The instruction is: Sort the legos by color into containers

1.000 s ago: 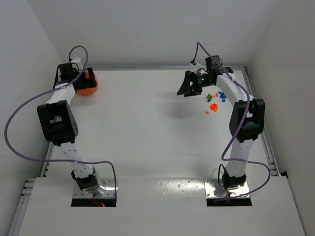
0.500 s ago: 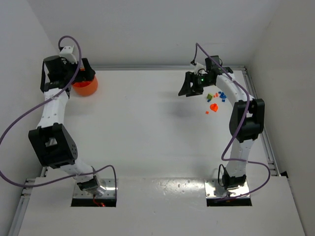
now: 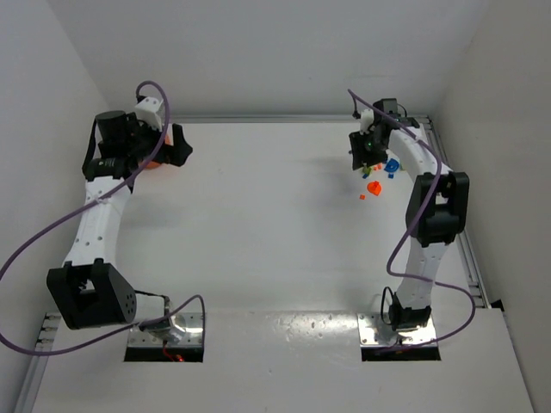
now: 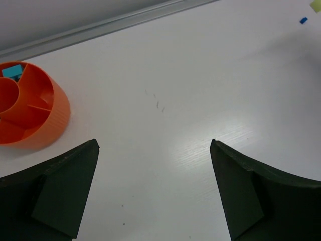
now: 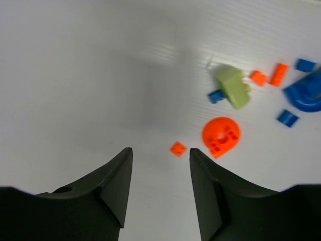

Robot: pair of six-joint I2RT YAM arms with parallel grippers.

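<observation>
White table [image 3: 258,228], matt, enclosed by pale walls, with a metal rail [image 4: 100,25] along its far edge. Item 1: orange bowl [image 4: 47,118], round, at the far left of the table, divided into compartments around a central well. One teal brick [image 4: 12,70] lies in a far compartment. From above the bowl is mostly hidden behind the left arm, and only what appears to be a sliver of its rim shows. Item 2: left claw [image 4: 154,145], fingers spread wide with nothing between them, held over bare table just to the right of the bowl and apart from it. Item 3: right claw [image 5: 160,153], fingers parted and empty, held over the far right of the table. Item 4: loose legos in a cluster beside the right claw, all lying on the table:
- a round orange piece [image 5: 221,135]
- a small orange square [image 5: 178,148], just beyond the gap between the fingertips
- a yellow-green piece [image 5: 233,86], touching a small blue brick [image 5: 216,95]
- two orange bricks [image 5: 259,78], side by side
- a curved blue piece [image 5: 306,93]
- two further blue bricks [image 5: 287,118] near the curved piece
</observation>
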